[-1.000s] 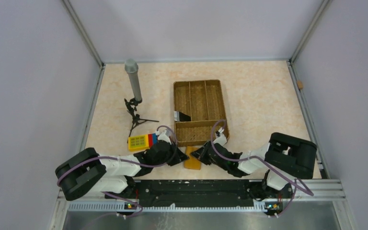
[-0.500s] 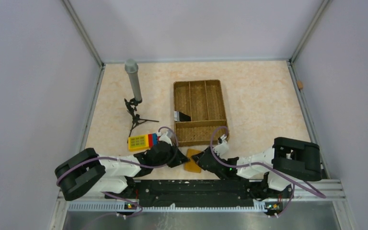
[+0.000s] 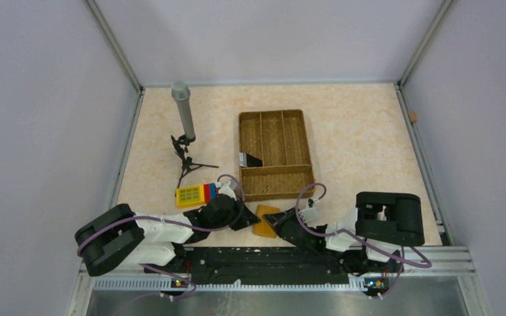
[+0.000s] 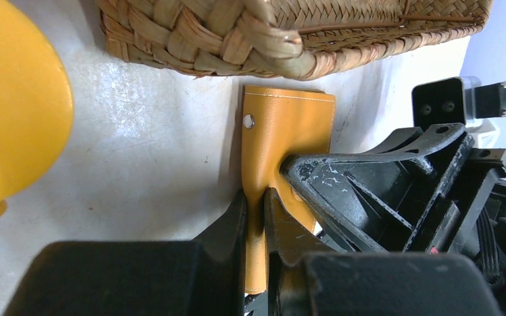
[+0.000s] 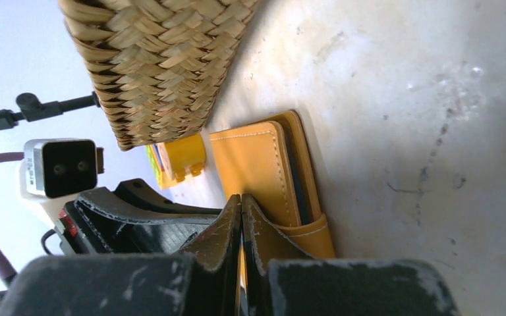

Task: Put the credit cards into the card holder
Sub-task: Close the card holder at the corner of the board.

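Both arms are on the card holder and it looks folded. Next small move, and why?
Probably ease the left gripper and right gripper a little apart to spread the card holder open. Both have their jaws pinched on tan flap edges, seemingly opposite ones, and the holder is folded nearly flat, so no pocket is exposed.

Card holder (image 4: 288,125) ahead of left gripper (image 4: 255,210): tan-orange, pale stitching, silver stud, dark inner layer.
Woven tray (image 4: 290,39) beyond it: straw-brown, basket weave.
Block (image 4: 13,99) left of it: yellow.
Gripper fingers (image 4: 227,230): black, white scuffs.
Table (image 4: 138,151): cream, faintly mottled.
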